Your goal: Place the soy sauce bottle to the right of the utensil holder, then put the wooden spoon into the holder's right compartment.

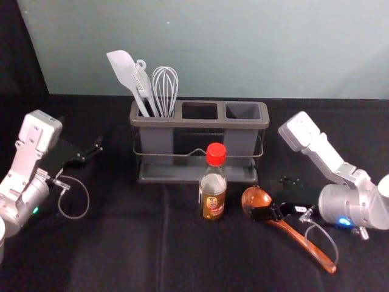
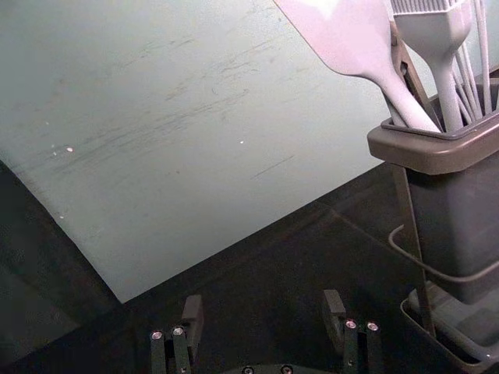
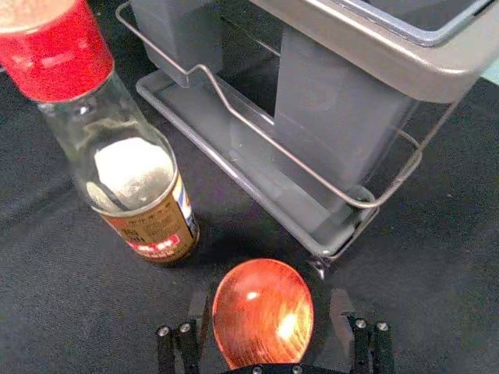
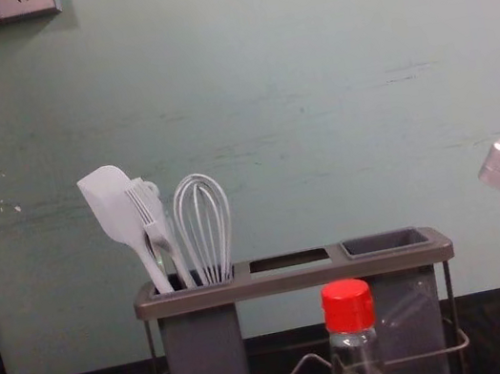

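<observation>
Plainly, we see the left tool [image 1: 91, 153] open at the frame's left, the utensil holder [image 1: 197, 123] at upper centre, the soy sauce bottle [image 1: 213, 198] upright before it, and, lower right, the right tool [image 1: 273, 198] open over the wooden spoon [image 1: 304, 243].

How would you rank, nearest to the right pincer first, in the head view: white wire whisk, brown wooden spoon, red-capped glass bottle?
1. Spoon, at the right pincer.
2. Bottle, left of it.
3. Whisk, farther left, in the grey utensil holder.
</observation>
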Controlling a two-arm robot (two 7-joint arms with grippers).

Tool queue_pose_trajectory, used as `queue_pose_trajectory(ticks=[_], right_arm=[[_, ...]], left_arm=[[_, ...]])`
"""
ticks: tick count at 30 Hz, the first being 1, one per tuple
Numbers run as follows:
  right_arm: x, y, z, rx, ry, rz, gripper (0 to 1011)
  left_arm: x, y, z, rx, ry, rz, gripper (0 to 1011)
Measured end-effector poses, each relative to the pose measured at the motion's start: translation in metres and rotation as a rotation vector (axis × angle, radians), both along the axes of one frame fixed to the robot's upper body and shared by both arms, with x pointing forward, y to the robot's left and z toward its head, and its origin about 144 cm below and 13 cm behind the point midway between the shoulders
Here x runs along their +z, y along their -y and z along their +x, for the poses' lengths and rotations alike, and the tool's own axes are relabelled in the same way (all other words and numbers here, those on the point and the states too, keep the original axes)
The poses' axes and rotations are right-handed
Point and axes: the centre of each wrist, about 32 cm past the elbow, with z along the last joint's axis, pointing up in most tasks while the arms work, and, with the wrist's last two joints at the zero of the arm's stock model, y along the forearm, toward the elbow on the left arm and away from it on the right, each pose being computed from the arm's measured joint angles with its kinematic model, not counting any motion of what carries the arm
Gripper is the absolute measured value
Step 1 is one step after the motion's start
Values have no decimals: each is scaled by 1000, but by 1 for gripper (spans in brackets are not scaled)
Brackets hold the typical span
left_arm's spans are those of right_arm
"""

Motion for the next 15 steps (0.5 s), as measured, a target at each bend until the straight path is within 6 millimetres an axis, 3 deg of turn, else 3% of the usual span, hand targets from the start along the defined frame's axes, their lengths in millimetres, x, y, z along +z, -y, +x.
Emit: queue_pose_trajectory(ticks=[15], right_arm=[[0, -9, 13, 9, -32, -23, 1003]], left_arm=[[0, 0, 0, 0, 0, 0, 1005]])
